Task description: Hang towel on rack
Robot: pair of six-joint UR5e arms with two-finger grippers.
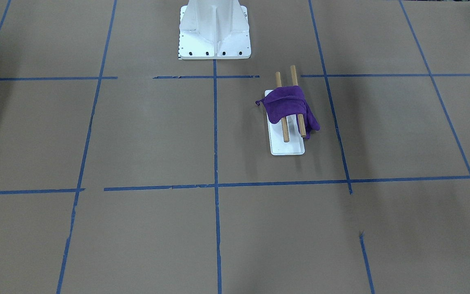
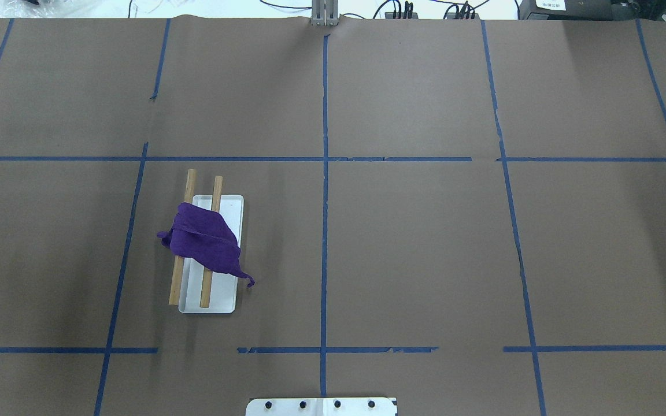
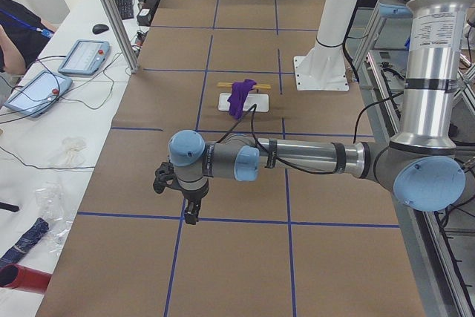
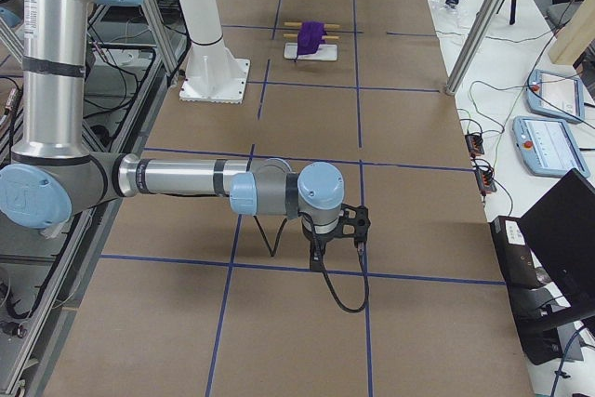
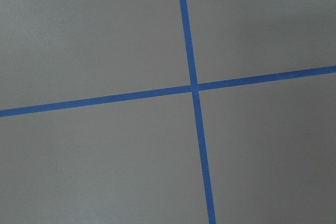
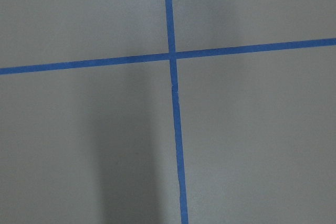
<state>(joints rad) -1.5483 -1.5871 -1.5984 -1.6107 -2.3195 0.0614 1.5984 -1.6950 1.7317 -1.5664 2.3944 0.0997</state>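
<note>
The purple towel (image 1: 288, 104) lies draped across both wooden rods of the rack (image 1: 287, 149). In the overhead view the towel (image 2: 203, 242) covers the middle of the rack (image 2: 217, 303), with one corner trailing onto the table. The towel also shows small in the left view (image 3: 239, 96) and the right view (image 4: 311, 37). My left gripper (image 3: 191, 217) hangs over the table's left end, far from the rack. My right gripper (image 4: 318, 253) hangs over the right end. I cannot tell whether either is open or shut. Both wrist views show only brown paper and blue tape.
The white metal pedestal (image 1: 214, 28) stands at the robot's side of the table, close to the rack. Blue tape lines (image 2: 324, 231) grid the brown paper. Tablets (image 3: 85, 57) and cables lie on a side bench, and a person (image 3: 15, 24) sits at its edge.
</note>
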